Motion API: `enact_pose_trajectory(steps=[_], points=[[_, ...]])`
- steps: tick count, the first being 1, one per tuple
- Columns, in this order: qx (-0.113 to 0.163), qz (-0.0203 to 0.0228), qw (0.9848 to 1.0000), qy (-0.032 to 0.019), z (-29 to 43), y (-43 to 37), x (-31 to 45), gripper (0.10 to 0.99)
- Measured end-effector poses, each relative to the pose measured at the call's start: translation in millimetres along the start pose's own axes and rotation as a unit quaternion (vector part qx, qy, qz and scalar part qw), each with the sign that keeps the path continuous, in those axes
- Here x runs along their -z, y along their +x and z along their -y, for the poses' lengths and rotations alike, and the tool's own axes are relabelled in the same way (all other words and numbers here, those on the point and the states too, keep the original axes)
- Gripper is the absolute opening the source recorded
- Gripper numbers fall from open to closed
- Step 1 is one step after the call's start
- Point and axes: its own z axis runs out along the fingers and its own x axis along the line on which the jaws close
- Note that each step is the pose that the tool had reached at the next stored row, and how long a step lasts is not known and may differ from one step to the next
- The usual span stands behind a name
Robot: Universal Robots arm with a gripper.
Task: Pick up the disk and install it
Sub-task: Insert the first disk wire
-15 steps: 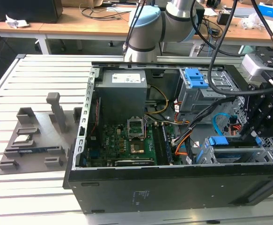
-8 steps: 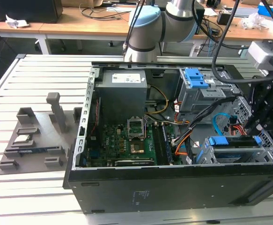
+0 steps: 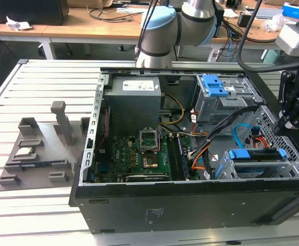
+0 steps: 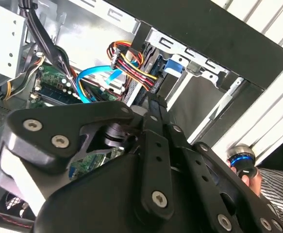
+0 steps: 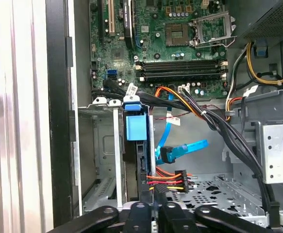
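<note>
One slatted metal table (image 3: 36, 82) carried an open computer case (image 3: 190, 205), and a grey plastic tray (image 3: 36, 154) lay beside it on the exterior view's left. The robot arm (image 3: 159, 31) reached over the case. The disk (image 3: 256, 155) stood on its edge in the drive bay at the case's near corner on the exterior view's right, its blue rail upward. The gripper (image 3: 281, 129) hung just above this bay with its fingers (image 5: 154, 213) pressed together.

A white slatted metal table (image 3: 41, 92) is seen in the foreground. Behind it, wooden desks (image 3: 82, 28) on white legs are strewn with cables (image 3: 113, 13), above a dark floor (image 3: 16, 51).
</note>
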Motion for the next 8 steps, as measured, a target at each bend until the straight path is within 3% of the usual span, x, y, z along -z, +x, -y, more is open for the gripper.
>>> enact_pose_trajectory(steps=[1, 8], points=[[0.000, 0.0000, 1.0000, 0.0000, -0.2, -0.1, 3.5, 0.106], [0.000, 0.0000, 1.0000, 0.0000, -0.9, 0.2, 18.5, 0.106]])
